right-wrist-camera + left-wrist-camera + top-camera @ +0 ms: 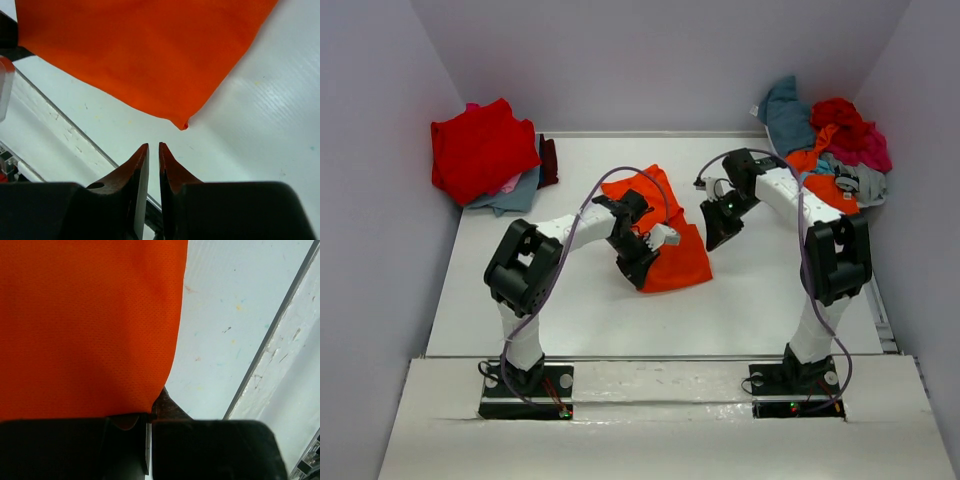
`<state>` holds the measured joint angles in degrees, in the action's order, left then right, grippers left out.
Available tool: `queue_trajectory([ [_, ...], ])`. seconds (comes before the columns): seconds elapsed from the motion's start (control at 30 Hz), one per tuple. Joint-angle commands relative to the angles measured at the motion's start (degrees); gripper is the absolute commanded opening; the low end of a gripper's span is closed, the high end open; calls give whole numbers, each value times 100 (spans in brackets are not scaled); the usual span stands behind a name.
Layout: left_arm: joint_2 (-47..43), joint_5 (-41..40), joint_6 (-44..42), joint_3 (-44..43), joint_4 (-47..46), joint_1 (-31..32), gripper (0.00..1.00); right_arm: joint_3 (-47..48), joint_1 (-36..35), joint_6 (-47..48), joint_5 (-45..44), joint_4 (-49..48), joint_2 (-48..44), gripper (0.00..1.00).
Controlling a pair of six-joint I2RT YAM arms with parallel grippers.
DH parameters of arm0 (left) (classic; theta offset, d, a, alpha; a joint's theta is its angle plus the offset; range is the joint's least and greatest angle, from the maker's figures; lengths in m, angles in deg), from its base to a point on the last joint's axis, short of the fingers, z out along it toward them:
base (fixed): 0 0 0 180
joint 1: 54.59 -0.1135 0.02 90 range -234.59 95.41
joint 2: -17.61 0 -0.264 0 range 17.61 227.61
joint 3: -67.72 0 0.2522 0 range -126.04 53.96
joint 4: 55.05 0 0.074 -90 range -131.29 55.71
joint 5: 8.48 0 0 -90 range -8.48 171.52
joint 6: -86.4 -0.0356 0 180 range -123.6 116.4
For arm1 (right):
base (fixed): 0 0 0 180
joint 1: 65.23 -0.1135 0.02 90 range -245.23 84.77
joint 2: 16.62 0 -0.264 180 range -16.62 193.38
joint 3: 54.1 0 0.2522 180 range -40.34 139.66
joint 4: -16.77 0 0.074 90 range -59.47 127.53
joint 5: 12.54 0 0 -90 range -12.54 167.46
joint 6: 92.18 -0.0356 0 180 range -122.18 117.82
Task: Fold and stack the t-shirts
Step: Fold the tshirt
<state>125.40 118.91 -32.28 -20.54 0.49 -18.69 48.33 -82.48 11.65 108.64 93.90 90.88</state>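
An orange t-shirt (665,235) lies partly folded at the middle of the table (580,310). My left gripper (638,270) is at its near left corner, and in the left wrist view that gripper (150,412) is shut on the edge of the orange cloth (90,325). My right gripper (718,238) hovers at the shirt's right side. In the right wrist view its fingers (154,146) stand almost together with only a thin slit and nothing between them. A corner (183,125) of the orange shirt (150,50) lies just beyond the tips, apart from them.
A stack of folded t-shirts with a red one (480,150) on top sits at the back left corner. A loose heap of t-shirts (830,140) in teal, red, magenta, grey and orange fills the back right corner. Walls close in three sides.
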Motion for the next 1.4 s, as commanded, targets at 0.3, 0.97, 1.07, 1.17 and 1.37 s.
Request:
queue_trajectory([
  [0.3, 58, 49, -84, 94, 85, -66, 6, -112, -50, 42, 204, 368, 675, 50],
  [0.97, 146, 85, -137, 58, 138, -66, 6, -516, -50, 15, 732, 70, 1326, 72],
  [1.07, 164, 111, -128, 58, 137, -66, 6, -569, -50, 6, 749, 8, 1378, 72],
  [1.17, 190, 137, -137, 32, 146, -66, 6, -631, -50, 6, 802, -62, 1457, 72],
  [1.37, 216, 155, -137, 41, 137, -66, 6, -491, -50, 68, 1092, -45, 1747, 72],
])
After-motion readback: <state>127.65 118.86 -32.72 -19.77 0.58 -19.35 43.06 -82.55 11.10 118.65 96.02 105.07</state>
